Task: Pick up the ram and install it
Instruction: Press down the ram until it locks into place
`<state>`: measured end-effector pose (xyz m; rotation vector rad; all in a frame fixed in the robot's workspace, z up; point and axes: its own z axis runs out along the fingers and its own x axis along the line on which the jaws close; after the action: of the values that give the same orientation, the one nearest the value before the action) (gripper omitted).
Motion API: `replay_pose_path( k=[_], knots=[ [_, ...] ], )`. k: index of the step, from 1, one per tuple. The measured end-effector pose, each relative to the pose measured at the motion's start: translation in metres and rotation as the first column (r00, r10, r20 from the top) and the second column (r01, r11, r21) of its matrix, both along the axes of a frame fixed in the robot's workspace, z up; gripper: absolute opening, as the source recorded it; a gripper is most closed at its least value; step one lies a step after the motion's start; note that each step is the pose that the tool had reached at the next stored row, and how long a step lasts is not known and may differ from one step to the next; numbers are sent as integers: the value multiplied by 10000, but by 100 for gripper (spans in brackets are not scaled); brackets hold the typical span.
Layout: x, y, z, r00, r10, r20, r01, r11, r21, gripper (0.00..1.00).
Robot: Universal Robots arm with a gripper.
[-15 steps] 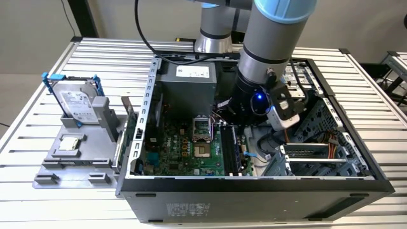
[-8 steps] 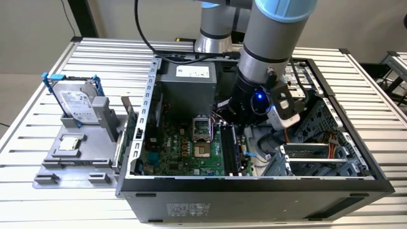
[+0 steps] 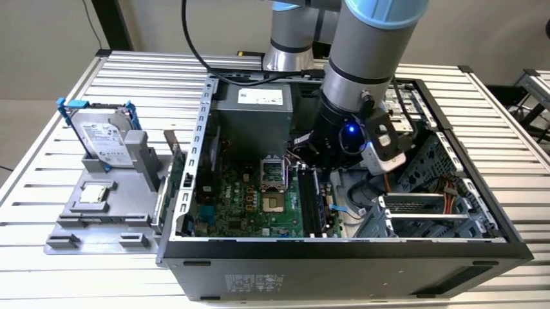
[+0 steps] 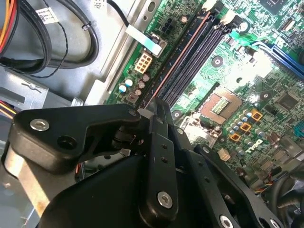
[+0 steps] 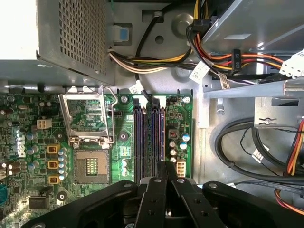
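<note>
The robot arm reaches down into the open computer case (image 3: 344,248). In the exterior view its gripper (image 3: 313,166) sits near the middle of the case, just at 2 o'clock from the empty chip socket (image 3: 273,205) on the green board (image 3: 245,206).

The ram (image 3: 311,199) is a long, thin, dark stick. It stands on its edge in the row of memory slots and runs from the gripper toward 6 o'clock. In the second wrist view the ram (image 4: 175,59) shows as a thin brownish line along the slot closest to the board's edge. That line goes right up into the gripper (image 4: 154,107). In the first wrist view the gripper (image 5: 167,165) sits over the same end of the ram (image 5: 164,137), next to the other dark slots.

The two black fingers (image 4: 164,118) are pressed close together and look like they are pinching the end of the ram. I cannot tell if the ram is pushed all the way down.

In the exterior view the grey power box (image 3: 257,116) is at 12 o'clock from the socket. Outside the case, at 9 o'clock, a grey tray (image 3: 94,225) holds a silver hard drive (image 3: 103,138) in a blue frame and a small square chip (image 3: 94,193). In the first wrist view, bundles of coloured wires (image 5: 213,57) lie beside the board.
</note>
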<state>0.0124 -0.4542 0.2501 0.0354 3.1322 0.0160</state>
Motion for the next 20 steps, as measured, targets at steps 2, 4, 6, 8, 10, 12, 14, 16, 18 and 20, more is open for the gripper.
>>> replay_pose_path(
  k=[2,4,6,8,10,12,14,16,18,20],
  knots=[
    [0,0,0,9999,157,0,-157,9999,0,0],
    [0,0,0,9991,415,0,-415,9991,0,0],
    [0,0,1,9975,709,-1,-709,9975,-1,0],
    [0,0,1,9947,1026,-1,-1026,9947,-1,0],
    [0,0,0,9905,1375,0,-1375,9905,-1,0],
    [0,0,0,9849,1731,0,-1731,9849,-1,0],
    [0,0,0,9779,2089,0,-2089,9779,0,0],
    [0,0,0,9700,2431,0,-2431,9700,-1,0],
    [0,0,0,9612,2760,0,-2760,9612,-1,0],
    [0,0,0,9505,3107,0,-3107,9505,-1,0]
  ],
)
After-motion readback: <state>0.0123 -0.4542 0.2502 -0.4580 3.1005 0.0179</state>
